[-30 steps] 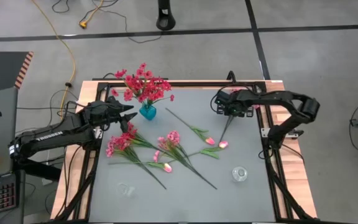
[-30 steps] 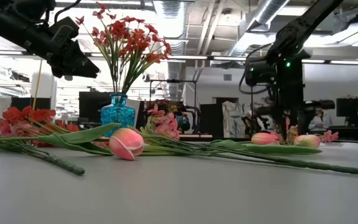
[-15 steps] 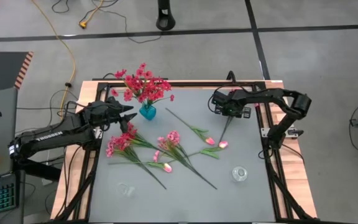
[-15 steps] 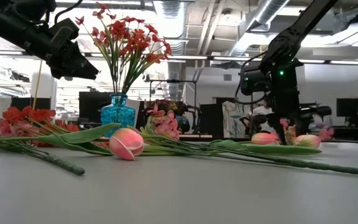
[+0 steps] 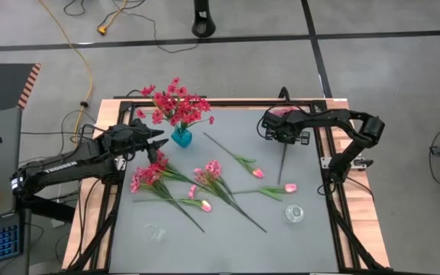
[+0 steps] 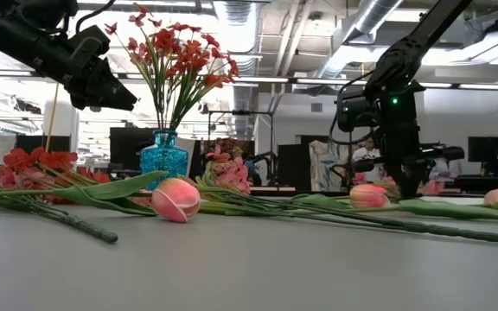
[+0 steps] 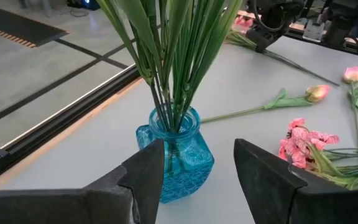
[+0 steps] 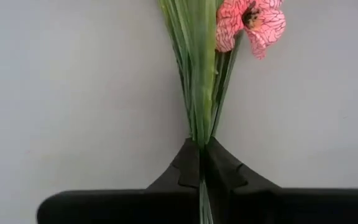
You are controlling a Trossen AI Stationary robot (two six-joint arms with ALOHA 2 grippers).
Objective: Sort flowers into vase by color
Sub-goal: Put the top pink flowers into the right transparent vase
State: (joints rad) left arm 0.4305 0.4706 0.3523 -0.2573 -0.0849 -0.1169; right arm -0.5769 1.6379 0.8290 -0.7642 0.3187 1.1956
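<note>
Right gripper [image 5: 285, 136], table's 1 o'clock, jaws clamped on green stems of pink sprig [image 8: 252, 18]; left gripper [image 5: 156, 138] half open, empty, beside blue vase [image 5: 181, 137] at 11 o'clock. Red bunch [image 5: 176, 103] already in vase; pink sprigs [image 5: 212, 171], tulips [image 5: 289, 187] lie mid-table, unsorted; clear vases [image 5: 294, 212] at 5 and 7 o'clock empty

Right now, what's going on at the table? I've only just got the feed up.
The right pincer has shut on the green stems of a pink sprig near the table's far right edge. The left pincer hangs open beside the blue vase, which holds red flowers. More pink and red sprigs and tulip-like buds lie unsorted on the table.
</note>
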